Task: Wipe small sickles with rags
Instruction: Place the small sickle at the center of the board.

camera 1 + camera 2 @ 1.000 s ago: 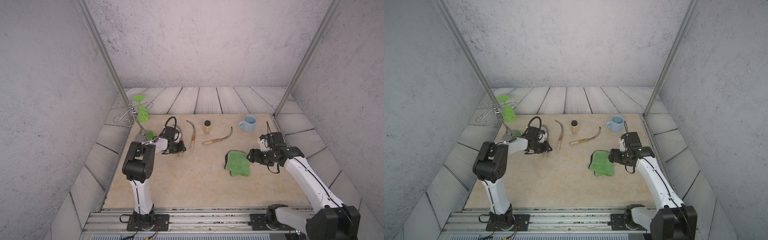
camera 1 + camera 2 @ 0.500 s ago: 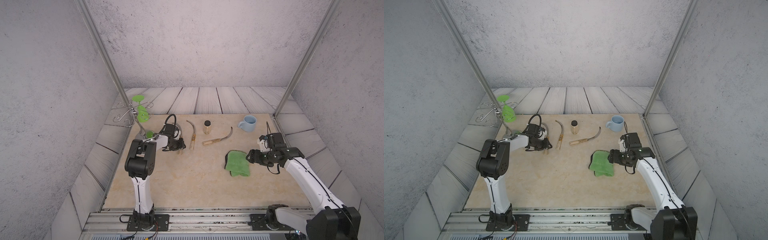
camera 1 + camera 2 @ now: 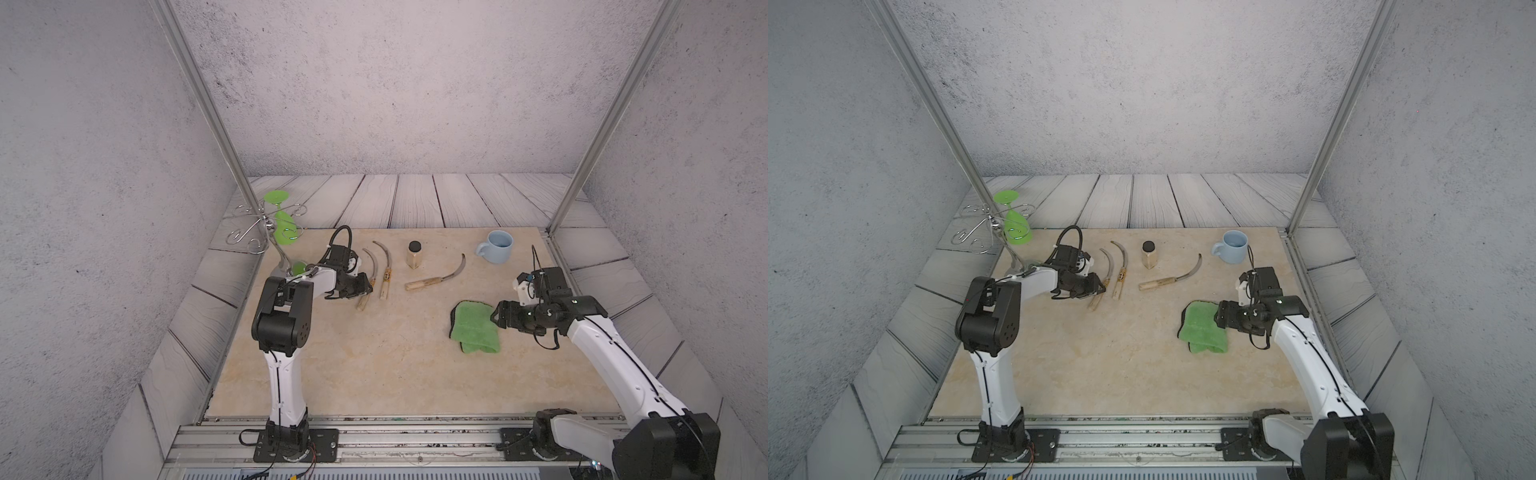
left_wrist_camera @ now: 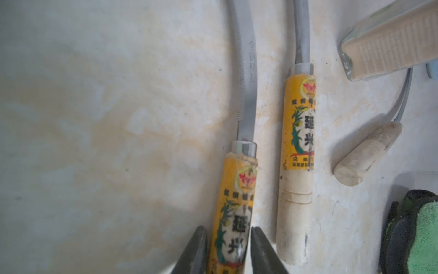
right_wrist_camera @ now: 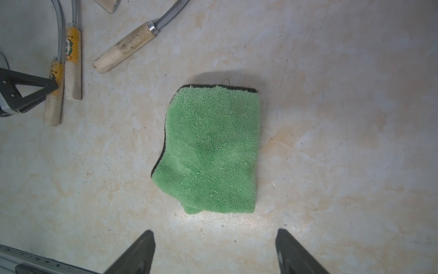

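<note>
First labelled sickle (image 4: 239, 185) lies flat on the tabletop (image 3: 374, 365). The left gripper (image 4: 227, 229) straddles its handle end; clamped or just flanking, can't tell. A handle hold leaves the blade exposed for wiping. Clearance is tight: second labelled sickle (image 4: 298, 132) lies just beside. The plain-handled sickle (image 3: 432, 282) sits apart, near the jar (image 3: 414, 255). The rag (image 5: 213, 151) lies folded and untouched, with the right gripper (image 5: 214, 231) spread wide, empty, just short of it. Front of the tabletop is open.

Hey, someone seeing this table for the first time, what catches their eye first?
The bright green fluffy cloth stands out, lying folded on the beige tabletop just ahead of the open right gripper. Across the table, the left gripper straddles the yellow-labelled wooden handle of a small grey-bladed sickle, with a second labelled sickle and a plain-handled sickle lying beside it.
</note>
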Robot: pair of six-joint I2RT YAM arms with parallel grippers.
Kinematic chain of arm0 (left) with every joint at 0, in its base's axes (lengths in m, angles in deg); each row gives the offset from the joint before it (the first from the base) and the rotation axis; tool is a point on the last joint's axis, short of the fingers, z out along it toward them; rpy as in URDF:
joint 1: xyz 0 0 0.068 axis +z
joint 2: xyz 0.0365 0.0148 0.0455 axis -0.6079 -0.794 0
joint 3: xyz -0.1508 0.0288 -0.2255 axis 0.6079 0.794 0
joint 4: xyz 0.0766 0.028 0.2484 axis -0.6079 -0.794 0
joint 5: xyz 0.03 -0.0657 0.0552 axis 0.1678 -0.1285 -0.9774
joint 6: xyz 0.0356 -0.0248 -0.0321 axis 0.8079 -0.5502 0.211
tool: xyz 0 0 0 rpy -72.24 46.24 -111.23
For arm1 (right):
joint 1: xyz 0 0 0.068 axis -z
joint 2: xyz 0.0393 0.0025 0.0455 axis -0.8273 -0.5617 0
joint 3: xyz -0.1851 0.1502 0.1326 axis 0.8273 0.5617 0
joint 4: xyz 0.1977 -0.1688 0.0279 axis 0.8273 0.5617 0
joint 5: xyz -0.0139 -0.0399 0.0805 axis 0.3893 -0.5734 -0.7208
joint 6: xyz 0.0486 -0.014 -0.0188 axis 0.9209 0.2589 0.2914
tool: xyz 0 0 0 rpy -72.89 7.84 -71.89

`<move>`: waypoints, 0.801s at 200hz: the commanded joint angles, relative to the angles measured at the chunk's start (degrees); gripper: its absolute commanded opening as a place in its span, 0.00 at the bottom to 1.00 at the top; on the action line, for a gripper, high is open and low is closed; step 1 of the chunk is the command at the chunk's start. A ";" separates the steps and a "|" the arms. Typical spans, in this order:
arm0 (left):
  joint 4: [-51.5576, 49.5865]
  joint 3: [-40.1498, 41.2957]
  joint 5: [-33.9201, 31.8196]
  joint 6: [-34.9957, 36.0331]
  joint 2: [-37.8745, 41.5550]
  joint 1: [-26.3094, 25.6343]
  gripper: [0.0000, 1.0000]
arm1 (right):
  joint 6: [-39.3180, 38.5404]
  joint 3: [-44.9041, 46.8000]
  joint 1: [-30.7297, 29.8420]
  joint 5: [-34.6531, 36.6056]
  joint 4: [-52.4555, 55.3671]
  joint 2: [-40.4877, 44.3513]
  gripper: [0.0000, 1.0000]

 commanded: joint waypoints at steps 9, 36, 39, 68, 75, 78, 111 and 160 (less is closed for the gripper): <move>-2.31 -0.50 -1.41 0.13 -1.42 1.00 0.37 | -0.20 0.62 0.13 -0.31 0.57 1.82 0.82; -2.05 -0.36 -0.75 -0.02 -0.20 1.17 0.37 | -0.10 0.62 0.14 -0.52 0.66 2.03 0.83; -1.97 -0.33 -0.58 -0.01 -0.06 1.18 0.38 | -0.12 0.62 0.11 -0.53 0.70 2.03 0.83; -1.53 0.07 0.06 -0.45 1.76 1.29 0.39 | -0.07 0.45 0.15 -0.79 0.70 2.12 0.83; -1.34 0.20 0.07 -0.53 2.32 1.29 0.39 | -0.11 0.40 0.11 -0.81 0.77 2.10 0.83; -1.34 0.31 0.13 -0.63 2.63 1.29 0.40 | -0.12 0.37 0.11 -0.87 0.76 2.05 0.83; -1.15 1.14 -0.21 -0.99 5.97 1.35 0.42 | -0.20 0.45 0.12 -0.77 0.75 2.21 0.84; -2.45 2.74 -1.34 -1.20 12.95 1.48 0.52 | 0.23 1.01 0.10 0.47 1.06 3.47 0.90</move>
